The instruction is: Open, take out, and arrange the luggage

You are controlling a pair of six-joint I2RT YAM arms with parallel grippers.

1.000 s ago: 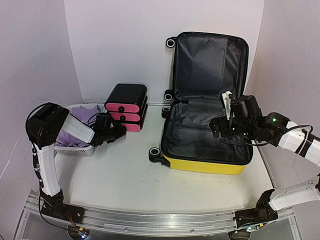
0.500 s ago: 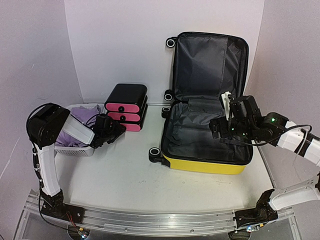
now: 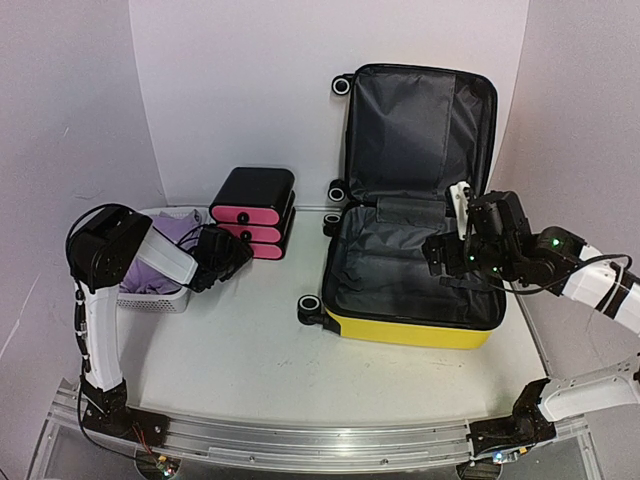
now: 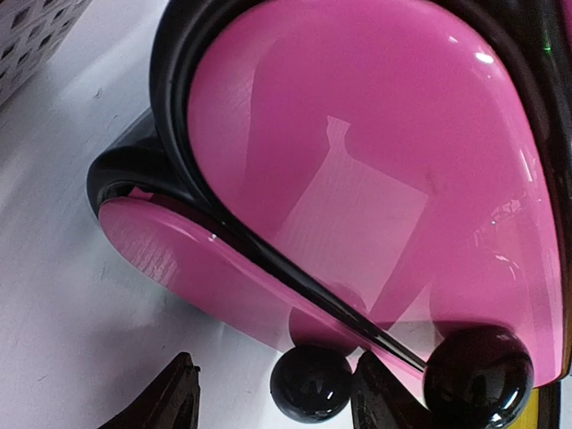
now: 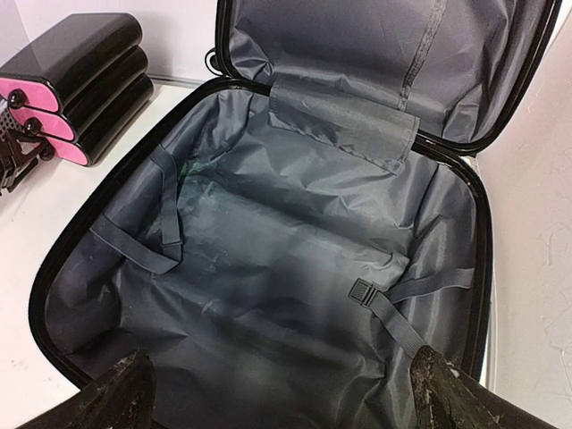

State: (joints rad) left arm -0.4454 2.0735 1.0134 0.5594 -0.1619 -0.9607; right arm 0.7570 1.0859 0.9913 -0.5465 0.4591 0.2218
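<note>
Yellow suitcase (image 3: 410, 328) lay open right of centre in the top view, lid upright against the back wall, and the right gripper (image 5: 284, 400) hung over its grey-lined lower shell, jaws spread wide, gripping nothing. Black-and-pink drawer box (image 3: 252, 212) sat centre-left beside the white mesh basket (image 3: 150, 300). Left gripper (image 4: 273, 400) was partly open, fingers either side of the box's lower black knob (image 4: 311, 384), not clamped.

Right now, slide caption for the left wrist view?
Left gripper, open, straddles one black knob of the pink-fronted drawer box, white basket at the edge.
</note>
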